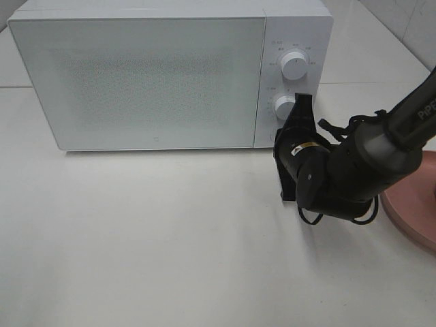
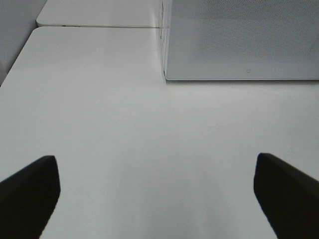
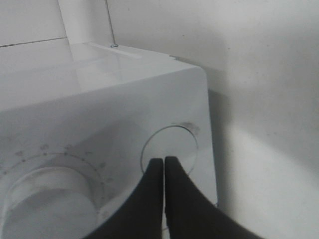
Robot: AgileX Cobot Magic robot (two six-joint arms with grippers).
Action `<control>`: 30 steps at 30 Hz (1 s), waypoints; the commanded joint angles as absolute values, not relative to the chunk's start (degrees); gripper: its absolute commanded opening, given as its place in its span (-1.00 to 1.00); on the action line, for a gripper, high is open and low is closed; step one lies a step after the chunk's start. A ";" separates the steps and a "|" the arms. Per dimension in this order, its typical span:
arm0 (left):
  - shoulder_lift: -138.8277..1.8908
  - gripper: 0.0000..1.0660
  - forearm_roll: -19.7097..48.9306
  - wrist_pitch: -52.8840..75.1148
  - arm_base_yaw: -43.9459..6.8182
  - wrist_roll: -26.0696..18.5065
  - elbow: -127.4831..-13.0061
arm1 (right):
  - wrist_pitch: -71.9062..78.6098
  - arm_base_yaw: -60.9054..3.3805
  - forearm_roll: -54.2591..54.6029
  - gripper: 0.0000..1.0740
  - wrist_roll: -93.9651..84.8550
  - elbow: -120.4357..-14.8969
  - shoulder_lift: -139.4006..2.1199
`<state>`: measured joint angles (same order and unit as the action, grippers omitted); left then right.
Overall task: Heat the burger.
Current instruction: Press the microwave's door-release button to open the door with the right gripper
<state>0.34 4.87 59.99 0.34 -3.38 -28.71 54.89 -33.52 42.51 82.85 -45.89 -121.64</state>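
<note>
- Nearest the camera lay a bare white table (image 1: 136, 238).
- The left gripper (image 2: 155, 167) hung above the table in front of the microwave, its two dark fingers (image 2: 30, 194) spread as wide as they go. It had hold of nothing.
- A shallow pink plate (image 1: 417, 214) sat at the right edge of the table, cut off by the frame. The part in view carried a sliver of something dark red, at the frame's edge.
- The black right arm (image 1: 354, 167) reached in from the right, just beside the plate, toward the microwave's control panel.
- The right gripper (image 3: 164, 160) was fully closed, finger against finger, with nothing between them. Its tips pointed at a flat round button (image 3: 172, 142) near the panel's lower corner. Whether they touched it could not be told.
- Just beside that button was the lower dial (image 1: 283, 107), and above it the upper dial (image 1: 293, 65).
- Farthest back stood the white microwave (image 1: 157, 27), its frosted door (image 1: 136, 82) closed.
- The burger could be made out for sure in no view, so where it lay could not be told.
</note>
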 commanded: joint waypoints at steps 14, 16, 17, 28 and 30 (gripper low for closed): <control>1.78 0.83 5.04 59.36 0.23 -3.50 -28.59 | 54.32 -31.97 42.23 -1.00 81.47 -48.76 -123.47; 1.78 0.83 5.04 59.36 0.23 -3.50 -28.59 | 54.32 -31.97 42.28 -1.00 81.47 -48.76 -123.53; 1.78 0.83 5.04 59.36 0.23 -3.50 -28.59 | 54.32 -31.97 42.28 -1.00 81.47 -48.76 -123.53; 1.78 0.83 5.04 59.36 0.23 -3.50 -28.59 | 55.35 -31.97 42.06 -1.00 81.65 -48.76 -124.73; 1.78 0.83 5.04 59.36 0.23 -3.50 -28.59 | 55.35 -31.97 42.00 -1.00 81.70 -48.76 -124.73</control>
<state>0.34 4.87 59.99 0.34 -3.38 -28.71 54.66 -32.31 42.63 82.39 -48.19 -124.79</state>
